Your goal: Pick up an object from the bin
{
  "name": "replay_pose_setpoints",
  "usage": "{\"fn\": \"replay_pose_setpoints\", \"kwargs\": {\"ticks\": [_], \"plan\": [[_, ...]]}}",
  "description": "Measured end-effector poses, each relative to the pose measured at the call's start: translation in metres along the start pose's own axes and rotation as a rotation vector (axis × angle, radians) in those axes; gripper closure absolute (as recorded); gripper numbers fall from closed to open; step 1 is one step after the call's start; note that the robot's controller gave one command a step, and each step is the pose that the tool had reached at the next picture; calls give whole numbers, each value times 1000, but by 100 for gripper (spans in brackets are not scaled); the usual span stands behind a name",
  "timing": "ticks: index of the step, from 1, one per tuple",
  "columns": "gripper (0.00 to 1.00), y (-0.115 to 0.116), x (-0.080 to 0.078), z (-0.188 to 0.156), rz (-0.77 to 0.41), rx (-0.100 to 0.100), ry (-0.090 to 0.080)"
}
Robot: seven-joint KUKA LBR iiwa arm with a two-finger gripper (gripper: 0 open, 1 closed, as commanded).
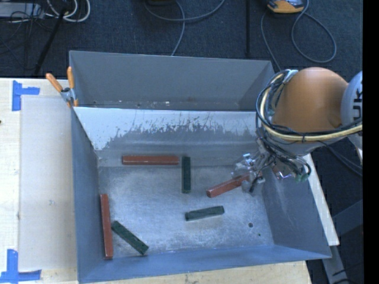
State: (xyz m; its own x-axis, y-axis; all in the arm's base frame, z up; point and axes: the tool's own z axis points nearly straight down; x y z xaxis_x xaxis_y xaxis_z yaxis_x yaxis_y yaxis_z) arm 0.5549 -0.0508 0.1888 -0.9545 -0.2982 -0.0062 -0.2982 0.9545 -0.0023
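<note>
1. Alignment between the gripper [251, 177] and one short red-brown bar [225, 189] is judged to be what the coming move turns on. The bar's near end is seen right at the gripper, and the rest of it runs away toward the view's left and slightly toward the near wall of the bin [177, 93].
2. The bar's long axis is set at a slant, its higher end in the view being the one at the gripper. A grasp across the narrow width near that end is judged the likely one, though a bar lifted by one end may swing.
3. Whether that end is already touched or enclosed cannot be told, as it is masked by the gripper's own hardware. Whether the gripper is apart or closed cannot be told either.
4. Three dark green bars are found farther out. One [186, 174] lies beyond the red-brown bar's far end, another lies below it in the view, and the third lies at the lower left. All are apart from the red-brown bar.
5. The arm is reached in over the bin's right wall. Its orange cover [311, 99], looped with cables [266, 108], is placed above and to the right of the gripper, which is directed down toward the bin floor.
</note>
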Motion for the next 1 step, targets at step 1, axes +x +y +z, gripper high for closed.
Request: {"fn": "replay_pose_setpoints", "kwargs": {"ticks": [1], "plan": [[100, 29, -51, -101, -284, -1, -2]]}}
